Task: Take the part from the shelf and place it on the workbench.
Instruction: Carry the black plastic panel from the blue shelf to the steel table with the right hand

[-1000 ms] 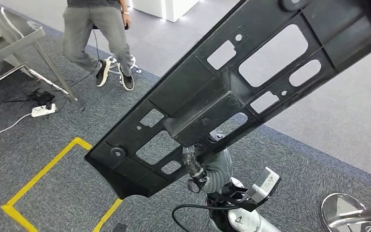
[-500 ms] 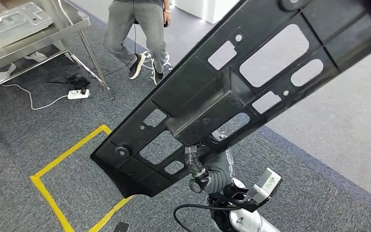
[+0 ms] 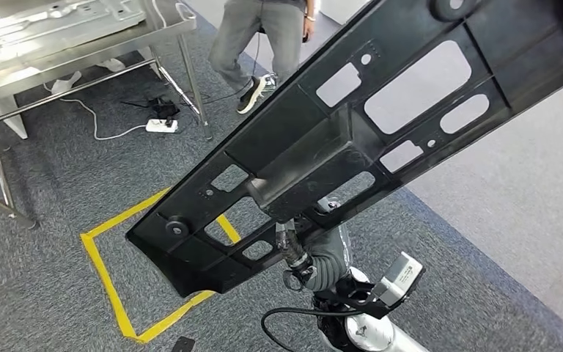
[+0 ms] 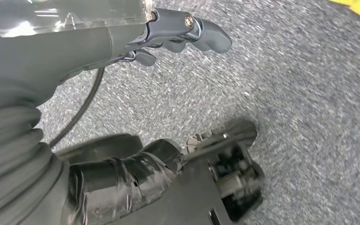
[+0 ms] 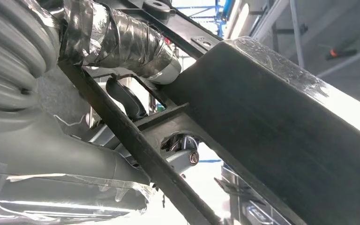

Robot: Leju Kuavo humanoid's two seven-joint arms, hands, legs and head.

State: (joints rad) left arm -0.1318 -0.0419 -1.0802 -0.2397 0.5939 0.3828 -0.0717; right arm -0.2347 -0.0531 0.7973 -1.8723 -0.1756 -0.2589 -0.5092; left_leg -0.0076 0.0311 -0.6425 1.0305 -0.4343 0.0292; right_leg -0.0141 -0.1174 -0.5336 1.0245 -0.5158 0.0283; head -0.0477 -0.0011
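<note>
The right hand (image 5: 136,117) is seen close up in the right wrist view, clamped on the part (image 5: 281,140): a taped thumb is pressed over a black rib and darker fingers are hooked through a cut-out beneath it. In the head view the same hand (image 3: 300,246) is found at about 6 o'clock, gripping the underside of the part (image 3: 300,147), a long black panel pierced with many openings. The panel is held tilted in the air, running from 7 o'clock up to 2 o'clock across the view, well above the grey carpet (image 3: 59,308).

The left hand (image 4: 178,35) is seen in the left wrist view, hanging over the carpet with its fingers extended and nothing held.

Behind the part, yellow floor tape (image 3: 106,275) is laid at 8 o'clock. Farther off, at 11 o'clock, a steel workbench (image 3: 81,44) stands with a white power strip (image 3: 161,126) on the floor beside its leg. A person (image 3: 264,37) is standing at 12 o'clock.
</note>
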